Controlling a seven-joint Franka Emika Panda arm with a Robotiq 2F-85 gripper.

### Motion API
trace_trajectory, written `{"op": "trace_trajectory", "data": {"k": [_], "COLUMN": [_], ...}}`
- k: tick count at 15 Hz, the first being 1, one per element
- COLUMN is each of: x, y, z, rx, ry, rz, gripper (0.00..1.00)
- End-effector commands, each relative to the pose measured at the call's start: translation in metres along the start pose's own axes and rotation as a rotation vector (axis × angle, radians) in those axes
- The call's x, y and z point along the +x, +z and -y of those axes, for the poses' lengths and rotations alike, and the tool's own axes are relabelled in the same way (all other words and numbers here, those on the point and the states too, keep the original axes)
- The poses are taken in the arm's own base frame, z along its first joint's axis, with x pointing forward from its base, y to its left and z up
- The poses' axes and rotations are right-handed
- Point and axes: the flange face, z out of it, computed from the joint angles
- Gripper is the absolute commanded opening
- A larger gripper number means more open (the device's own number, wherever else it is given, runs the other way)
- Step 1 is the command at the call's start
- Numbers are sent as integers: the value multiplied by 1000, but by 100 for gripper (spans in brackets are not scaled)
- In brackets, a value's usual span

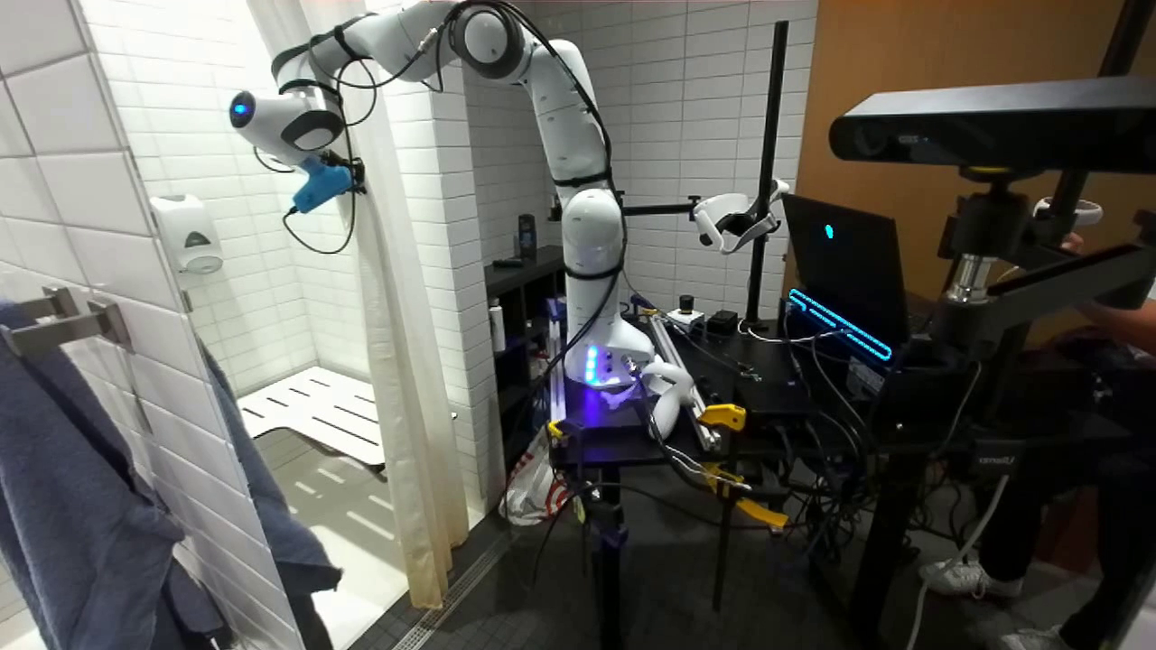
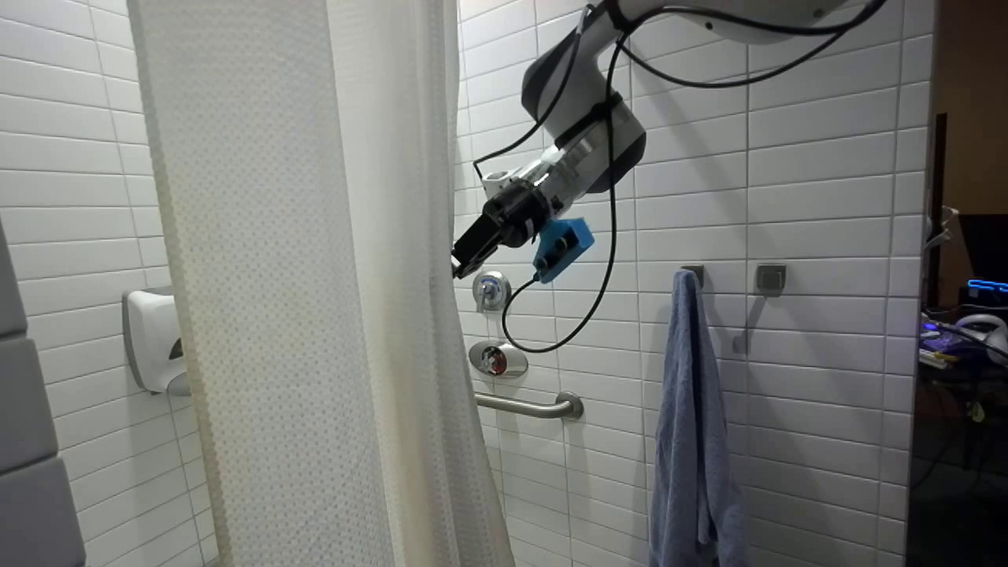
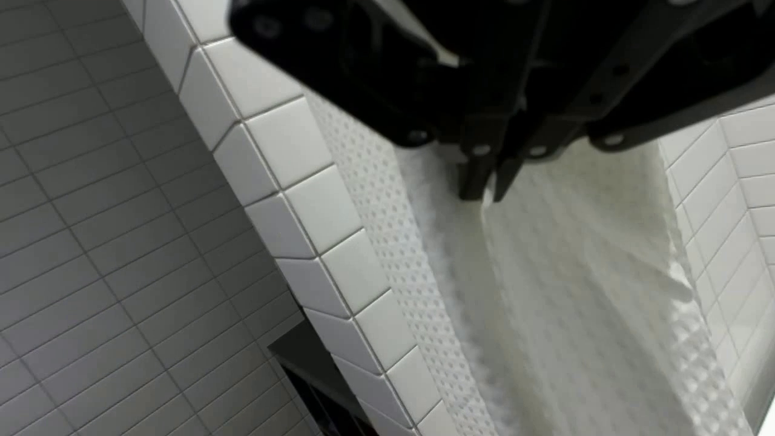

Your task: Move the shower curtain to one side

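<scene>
Pinching: the end effector (image 3: 489, 191) is clenched on a narrow fold of the cream curtain (image 1: 408, 388), a pale strip of it showing between the tips in the wrist view.
Curtain: hanging well apart from the table (image 1: 603, 447), beyond its left edge in an exterior view, with the hem down by the floor drain (image 1: 461, 585).
Arm (image 1: 571, 135): standing near that left edge, rising over it and bending down to the cloth.
Fold: so little is caught that it could slide out of the tips, most likely through a fast pull or a twist of the wrist.
Curtain top: out of frame, so how it runs cannot be judged; dragging from partway down might bring the lower part over while the top sticks.
Wall end (image 1: 456, 235): just beside the curtain in the wrist view; a sweep cut too close could knock the end effector on the tiles.
Cable (image 2: 537, 350): drooping in a loose loop below the wrist; it might snag in the cloth, or on the grab bar (image 2: 529, 405) if the arm dips.
Side: which one is wanted is unstated, so a wrong-way pull is possible.
</scene>
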Motion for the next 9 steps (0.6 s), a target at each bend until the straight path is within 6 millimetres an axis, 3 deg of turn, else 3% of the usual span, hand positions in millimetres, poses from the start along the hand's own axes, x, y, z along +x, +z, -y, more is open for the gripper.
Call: {"op": "trace_trajectory", "data": {"k": [1, 3, 6, 9], "x": [29, 44, 78, 110], "y": [54, 78, 151, 232], "z": [26, 27, 47, 83], "rx": [-54, -123, -184, -225], "ry": [-20, -34, -74, -111], "rz": [-35, -84, -100, -96], "gripper": [1, 1, 1, 1]}}
